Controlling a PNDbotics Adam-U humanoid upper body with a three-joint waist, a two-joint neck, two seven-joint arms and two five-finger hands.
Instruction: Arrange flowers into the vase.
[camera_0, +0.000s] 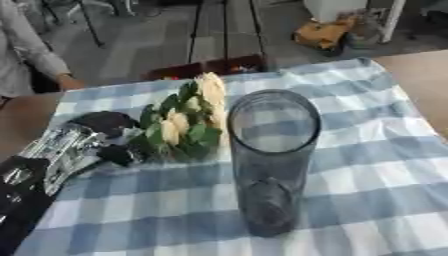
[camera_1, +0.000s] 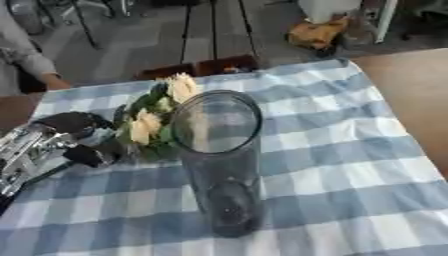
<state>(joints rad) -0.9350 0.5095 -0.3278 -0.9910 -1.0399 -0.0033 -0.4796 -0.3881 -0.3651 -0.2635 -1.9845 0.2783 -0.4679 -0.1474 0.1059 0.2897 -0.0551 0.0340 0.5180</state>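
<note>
Flowers (camera_0: 188, 122) by open left hand (camera_0: 105, 135), blooms pointing far.

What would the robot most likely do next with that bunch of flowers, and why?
Probably grip and lift the bunch of pale yellow flowers with green leaves and swing it right, over the open mouth of the tall clear glass vase. The robot's left hand, black and silver, is open at the stems, the blooms sit just left of the rim, and the vase holds no flowers yet.
</note>
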